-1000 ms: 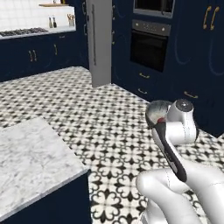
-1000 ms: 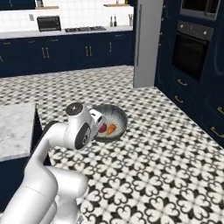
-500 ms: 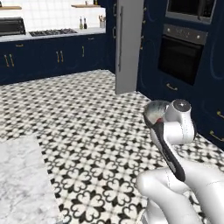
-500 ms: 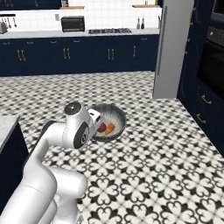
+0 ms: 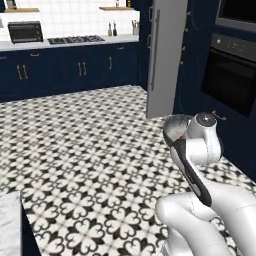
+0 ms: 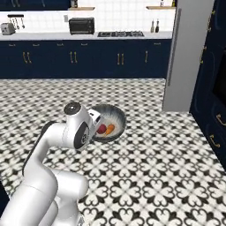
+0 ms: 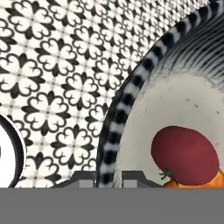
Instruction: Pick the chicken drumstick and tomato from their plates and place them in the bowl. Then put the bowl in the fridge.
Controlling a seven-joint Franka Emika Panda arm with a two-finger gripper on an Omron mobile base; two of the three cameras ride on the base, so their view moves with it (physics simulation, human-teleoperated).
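Observation:
My gripper (image 7: pixel 109 177) is shut on the dark speckled rim of the bowl (image 7: pixel 114 118), one finger on each side of it. The bowl (image 6: pixel 112 115) hangs in the air over the patterned floor, just ahead of my wrist. Inside it lie the red tomato (image 7: pixel 186 155) and, partly under it, the orange-brown chicken drumstick (image 7: pixel 211 180); both also show as the tomato (image 6: pixel 102 129) and drumstick (image 6: pixel 110 129). The bowl's outside (image 5: pixel 175 129) peeks from behind my wrist. The tall grey fridge (image 5: pixel 167 55) (image 6: pixel 190 53) stands ahead to the right. The plates are out of view.
Navy cabinets with gold handles (image 6: pixel 75 57) line the back wall under a white counter with a stove (image 6: pixel 120 33) and a small oven (image 6: pixel 81 25). A built-in wall oven (image 5: pixel 235 75) is at the right. A marble counter corner (image 5: pixel 9 225) sits at lower left.
The whole picture has shifted, so the base has moved: the fridge and back cabinets now sit farther to the right, and the marble counter has slid off to the left. The arm still holds the bowl the same way.

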